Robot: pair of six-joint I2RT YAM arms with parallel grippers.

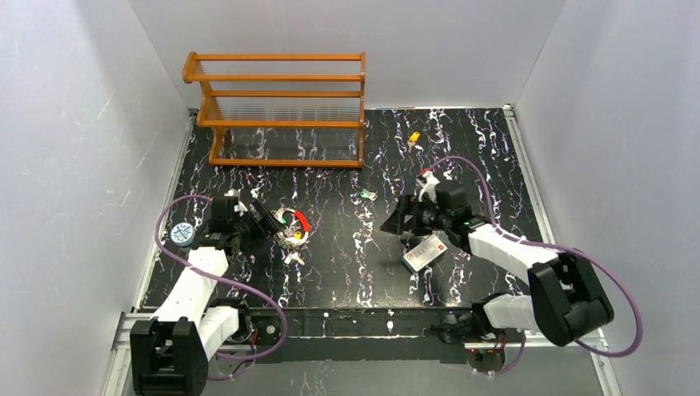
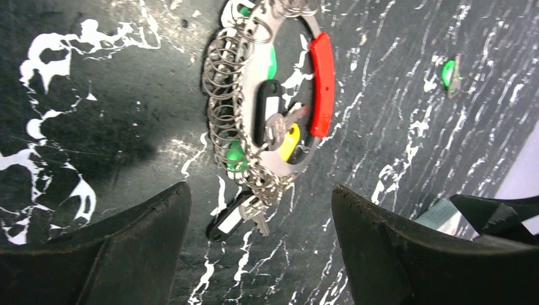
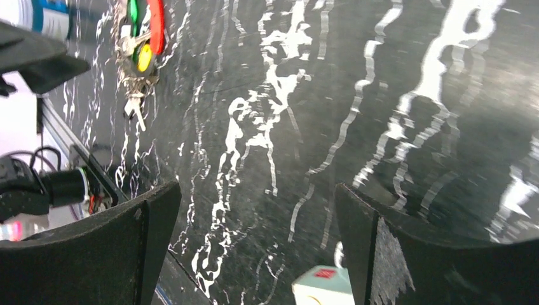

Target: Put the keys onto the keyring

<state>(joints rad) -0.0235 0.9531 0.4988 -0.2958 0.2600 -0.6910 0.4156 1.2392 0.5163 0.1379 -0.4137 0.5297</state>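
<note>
both grippers open over the table, two keys lying loose away from the keyring

the keyring (image 2: 323, 82), a white loop with a red section and a cluster of small rings and tagged keys on it, lies flat on the black marbled table (image 1: 347, 272) at the left, just ahead of the left gripper (image 2: 260, 194), whose jaws stand wide apart and hold nothing; a black-tagged key on the ring trails down between the fingertips. the green key (image 1: 364, 195) lies by itself near the middle of the table, well apart from the ring, and the yellow key (image 1: 413, 139) lies further back, to the right of the wooden rack (image 1: 281, 78). the right gripper (image 3: 257, 190) hangs spread wide and empty over bare table, with a white box (image 1: 424, 253) just beside it on the near side.
</note>
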